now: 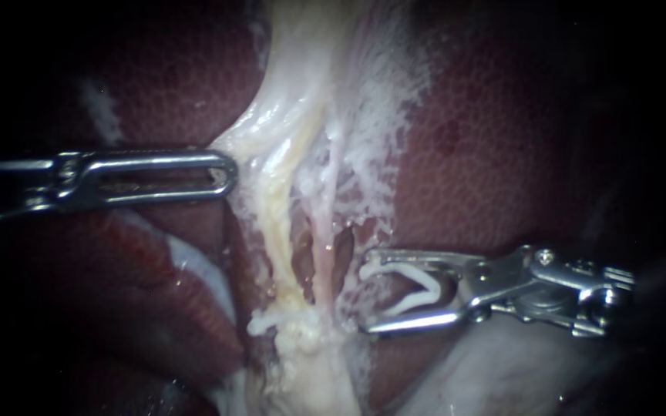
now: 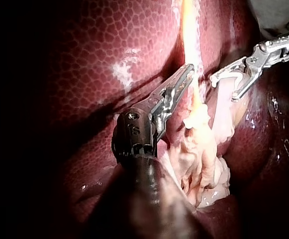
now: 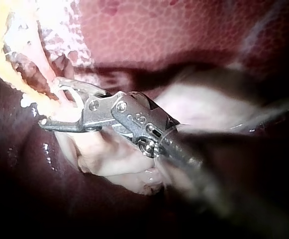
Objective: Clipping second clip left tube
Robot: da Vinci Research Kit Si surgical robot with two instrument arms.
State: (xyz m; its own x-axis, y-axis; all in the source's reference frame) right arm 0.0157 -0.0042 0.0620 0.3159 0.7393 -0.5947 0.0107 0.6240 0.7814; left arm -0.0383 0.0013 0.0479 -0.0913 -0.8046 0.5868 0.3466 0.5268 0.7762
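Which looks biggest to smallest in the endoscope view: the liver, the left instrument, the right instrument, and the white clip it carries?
1. Liver, by far the largest.
2. Left instrument and right instrument: about alike, so unranked.
3. White clip, smallest.

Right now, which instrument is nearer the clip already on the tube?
Right instrument. Holding a fresh clip in its jaws, it sits just beside the fitted clip; the left instrument rests farther up, against the pale tissue.

Two instruments, left instrument (image 1: 230,176), right instrument (image 1: 364,293), white clip (image 1: 419,288), second white clip (image 1: 273,319), two tubes (image 1: 274,231), one liver (image 1: 495,154)
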